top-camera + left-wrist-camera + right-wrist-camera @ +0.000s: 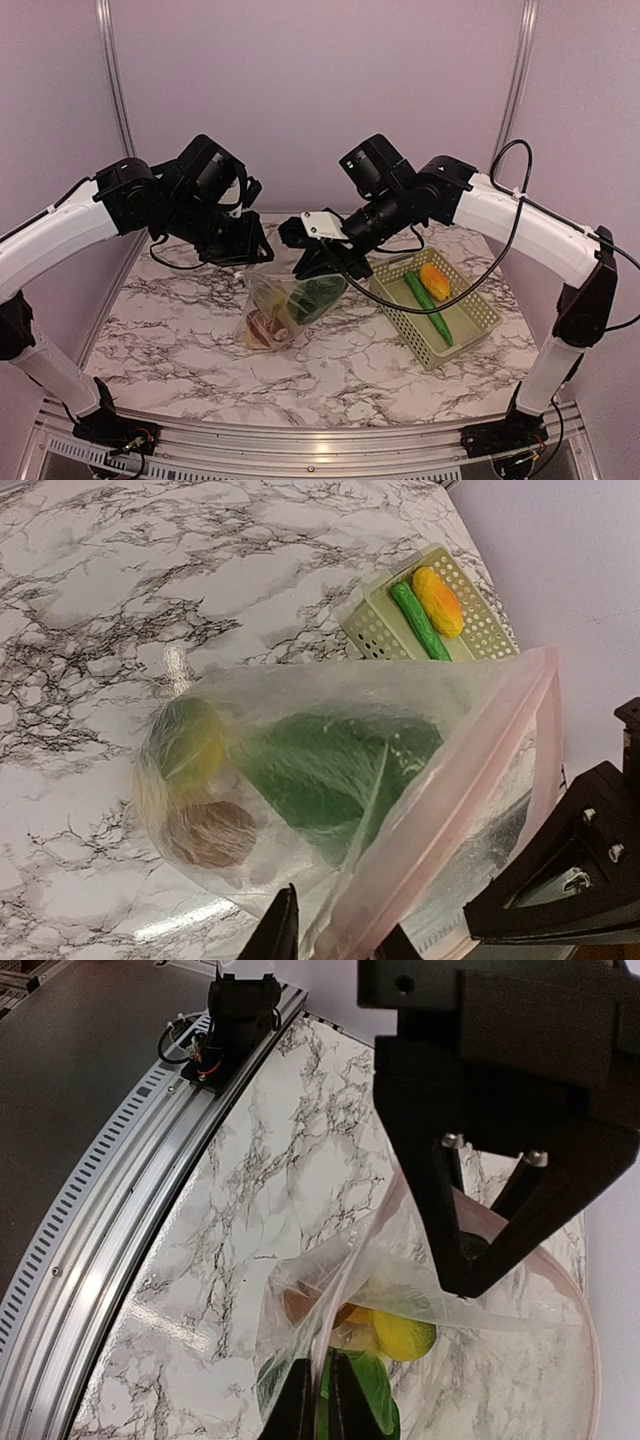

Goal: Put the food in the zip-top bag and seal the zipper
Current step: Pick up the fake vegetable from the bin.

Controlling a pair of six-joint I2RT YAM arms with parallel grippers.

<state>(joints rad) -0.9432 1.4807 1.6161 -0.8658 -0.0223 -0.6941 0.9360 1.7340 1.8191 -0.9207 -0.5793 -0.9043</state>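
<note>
We see the left end effector [338, 938] closing, and the right end effector [320, 1400] clenched, on the rim of the zip-top bag [285, 308], mid-way across the table [180, 340], with the basket [478, 318] at its three o'clock.

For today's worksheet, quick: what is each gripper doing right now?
Left gripper: jaws astride the bag rim; grip cannot be told.
Right gripper: closed on the bag.
</note>
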